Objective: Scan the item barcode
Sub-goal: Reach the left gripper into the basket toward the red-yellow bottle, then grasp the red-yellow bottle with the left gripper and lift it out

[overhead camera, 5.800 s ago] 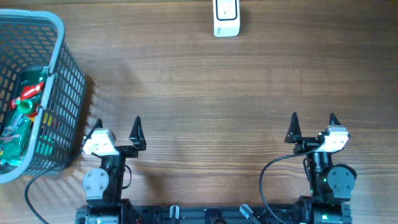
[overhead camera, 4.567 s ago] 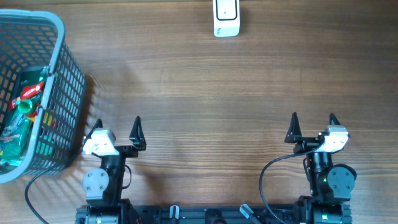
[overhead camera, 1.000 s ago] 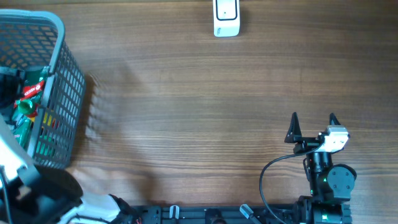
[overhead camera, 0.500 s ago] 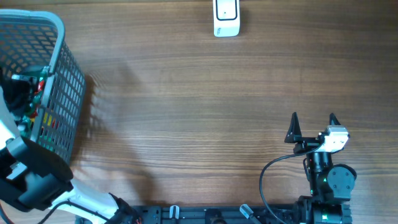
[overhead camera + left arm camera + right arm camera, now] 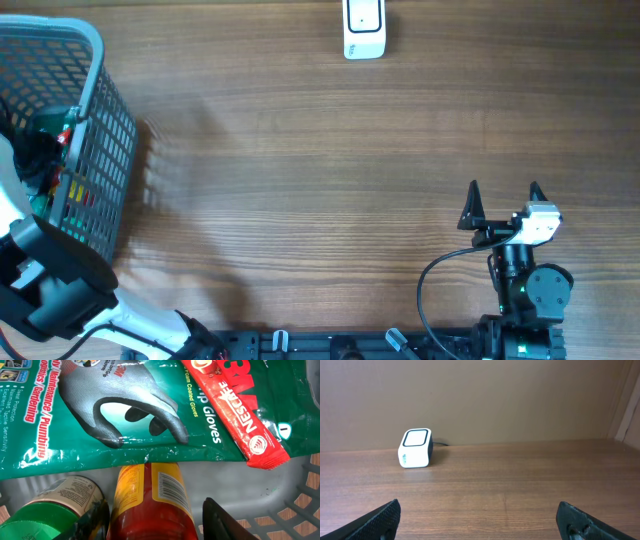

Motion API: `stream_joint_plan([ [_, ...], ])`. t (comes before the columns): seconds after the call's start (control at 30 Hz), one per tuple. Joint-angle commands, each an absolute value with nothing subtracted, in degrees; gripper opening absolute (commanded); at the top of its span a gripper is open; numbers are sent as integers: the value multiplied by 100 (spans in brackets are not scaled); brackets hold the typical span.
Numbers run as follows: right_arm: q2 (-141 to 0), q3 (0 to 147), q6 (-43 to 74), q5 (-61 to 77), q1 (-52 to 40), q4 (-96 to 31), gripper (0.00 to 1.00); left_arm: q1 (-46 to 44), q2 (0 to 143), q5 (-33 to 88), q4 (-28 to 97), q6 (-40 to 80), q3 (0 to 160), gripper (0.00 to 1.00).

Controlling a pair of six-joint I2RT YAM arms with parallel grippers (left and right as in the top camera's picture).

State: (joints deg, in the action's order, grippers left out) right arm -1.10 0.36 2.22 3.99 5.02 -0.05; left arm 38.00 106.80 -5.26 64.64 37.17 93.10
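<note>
At overhead's far left, the left arm (image 5: 55, 290) is inside the basket (image 5: 95, 60); scanner (image 5: 364, 30) top centre, right jaws wide open lower right. Left wrist: left jaws straddle the barcoded red bottle (image 5: 150, 505), grip unclear. Right wrist: scanner idle; lifting and scanning remain.

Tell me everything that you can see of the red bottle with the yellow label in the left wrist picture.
The red bottle looks like glossy plastic. Its yellow label carries small print and a white barcode that faces the camera. It appears to lie on the floor of the grey basket, its far end tucked under the green glove packet. A green-lidded jar lies close beside it. The left gripper straddles it, with a gap at one finger. No cap is in view.
</note>
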Motion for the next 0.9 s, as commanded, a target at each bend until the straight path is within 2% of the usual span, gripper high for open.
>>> stream_joint_plan([
  [0.0, -80, 30, 150, 340, 467, 5, 100, 3811, 10862, -582, 6484, 3636, 9052, 47],
  [0.07, -80, 30, 152, 340, 467, 8, 100, 3811, 10787, -582, 6514, 3623, 9115, 45],
  [0.17, -80, 30, 152, 340, 467, 5, 100, 3811, 10619, -582, 6604, 3621, 9295, 36],
  [0.57, -80, 30, 154, 340, 467, 5, 100, 3815, 9896, -554, 6619, 3623, 9450, 35],
  [0.87, -80, 30, 150, 340, 467, 5, 100, 3815, 9258, 14, 6700, 3623, 10269, 36],
])
